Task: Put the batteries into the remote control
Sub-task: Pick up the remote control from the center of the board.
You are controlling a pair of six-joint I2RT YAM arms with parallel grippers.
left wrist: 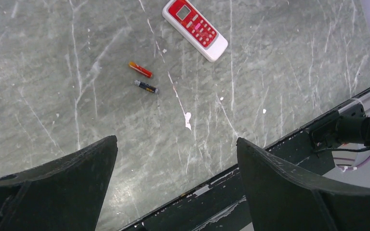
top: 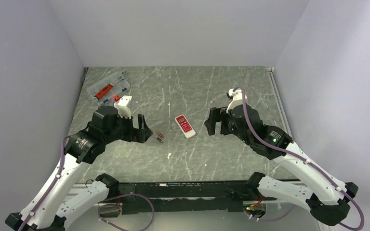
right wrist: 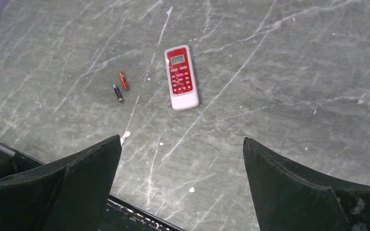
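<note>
Left gripper [left wrist: 176, 140] and right gripper [right wrist: 181, 140] gape empty, fingers wide apart; ahead of the left tips lie the batteries [left wrist: 146, 86], likely light, slick, roll-prone, best pinched mid-length, remote control [left wrist: 195, 30] face-up beyond

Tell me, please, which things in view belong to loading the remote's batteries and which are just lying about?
For the job:
- remote control, lying face up
- orange battery and dark battery, loose beside the remote, not touching it

Just lying about:
- clear organiser case at the far left, with a red tool inside
- small red piece next to the case
</note>
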